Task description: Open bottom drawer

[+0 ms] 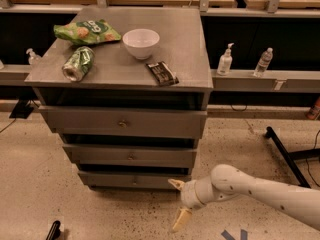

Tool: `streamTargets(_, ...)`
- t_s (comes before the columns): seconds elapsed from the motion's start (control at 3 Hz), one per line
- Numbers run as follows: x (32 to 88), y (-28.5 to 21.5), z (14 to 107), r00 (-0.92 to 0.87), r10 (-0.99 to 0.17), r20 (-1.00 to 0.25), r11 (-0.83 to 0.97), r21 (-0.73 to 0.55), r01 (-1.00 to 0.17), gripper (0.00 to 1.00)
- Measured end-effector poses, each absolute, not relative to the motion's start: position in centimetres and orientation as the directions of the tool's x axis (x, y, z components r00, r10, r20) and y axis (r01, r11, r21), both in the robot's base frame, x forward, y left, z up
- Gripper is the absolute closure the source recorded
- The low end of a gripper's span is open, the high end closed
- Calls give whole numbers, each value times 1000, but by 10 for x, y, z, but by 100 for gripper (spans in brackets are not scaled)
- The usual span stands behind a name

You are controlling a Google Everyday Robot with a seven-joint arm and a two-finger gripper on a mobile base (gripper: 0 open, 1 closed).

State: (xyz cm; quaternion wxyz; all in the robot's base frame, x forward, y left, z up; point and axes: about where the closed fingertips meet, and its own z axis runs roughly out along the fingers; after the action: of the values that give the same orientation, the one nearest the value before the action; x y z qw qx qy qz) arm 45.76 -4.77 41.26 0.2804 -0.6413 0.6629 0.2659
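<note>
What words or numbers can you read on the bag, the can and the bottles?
No text can be read anywhere.
Green chip bag: printing too blurred to read.
Green can: too blurred.
Dark snack bar: pale marks, unreadable.
Pump bottle and water bottle: labels too small.
Gripper, open near the floor by the right end of the bottom drawer: no writing on either.
</note>
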Motion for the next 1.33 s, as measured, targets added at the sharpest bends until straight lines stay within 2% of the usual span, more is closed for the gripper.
streamTargets(0.67, 470, -11, 268, -28, -671, -741, -5, 43, -999, 0)
streamTargets(1.0, 470, -11, 268, -28, -671, -741, -5, 43, -999, 0)
streamTargets(1.33, 496, -14, 260, 4, -708, -706, 12, -19, -1000, 0)
